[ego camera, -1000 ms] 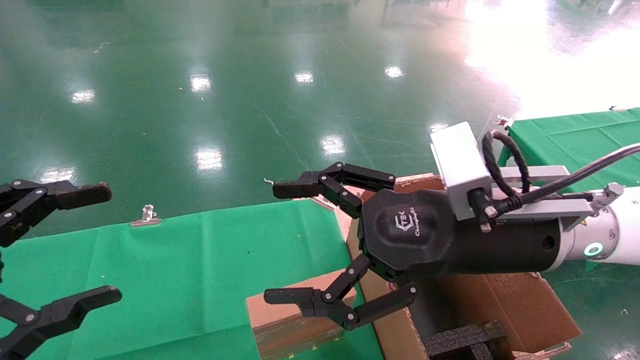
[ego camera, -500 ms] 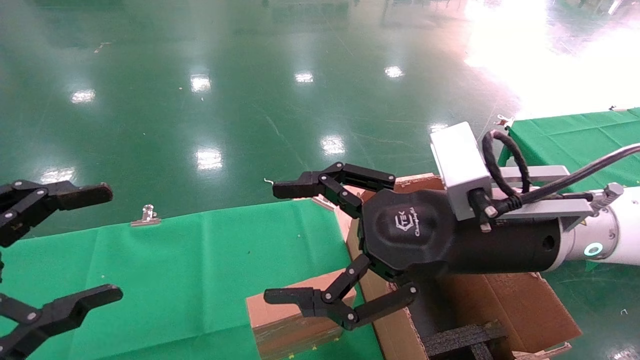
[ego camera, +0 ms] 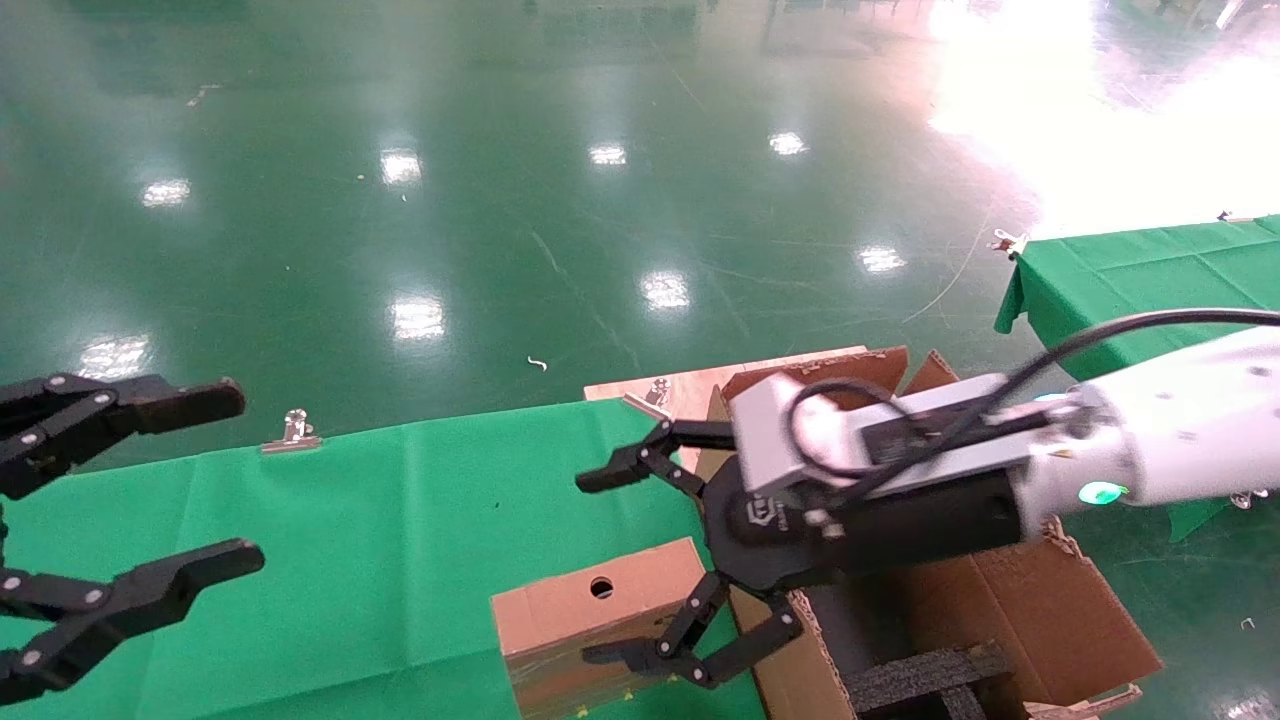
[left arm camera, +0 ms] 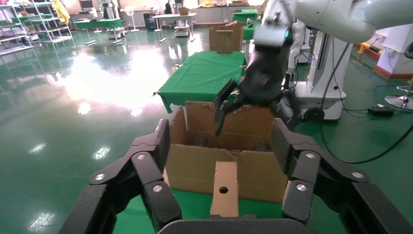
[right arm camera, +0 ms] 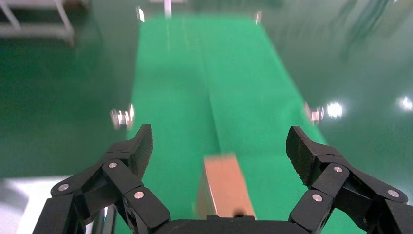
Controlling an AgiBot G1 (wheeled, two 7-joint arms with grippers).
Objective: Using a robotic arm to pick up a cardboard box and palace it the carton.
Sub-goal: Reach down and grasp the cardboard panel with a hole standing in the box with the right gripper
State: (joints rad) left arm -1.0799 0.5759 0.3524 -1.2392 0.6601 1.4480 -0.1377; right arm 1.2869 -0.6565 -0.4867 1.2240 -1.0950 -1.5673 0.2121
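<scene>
The small cardboard box [ego camera: 556,608] stands on its long edge on the green cloth, its narrow face with the round hole up, beside the carton [ego camera: 1040,610]. My right gripper [ego camera: 598,568], on the white robotic arm [ego camera: 1170,440], is open and is still above the box, coming down towards it. In the right wrist view the box [right arm camera: 225,187] appears between the open fingers [right arm camera: 142,144] of the right gripper [right arm camera: 220,144]. My left gripper [ego camera: 235,478] hangs open and empty at the far left. The left wrist view shows the box [left arm camera: 224,187] against the carton [left arm camera: 190,168].
Black foam inserts [ego camera: 930,680] sit inside the carton, whose flaps are torn. The green-clothed table [ego camera: 350,520] has a metal clip [ego camera: 292,432] on its far edge. A second green table [ego camera: 1130,270] stands at the right. Glossy green floor lies beyond.
My right arm has dropped and swung down towards the small box, so its open fingers are now just above it and the holed face shows. The left gripper has begun to close.
</scene>
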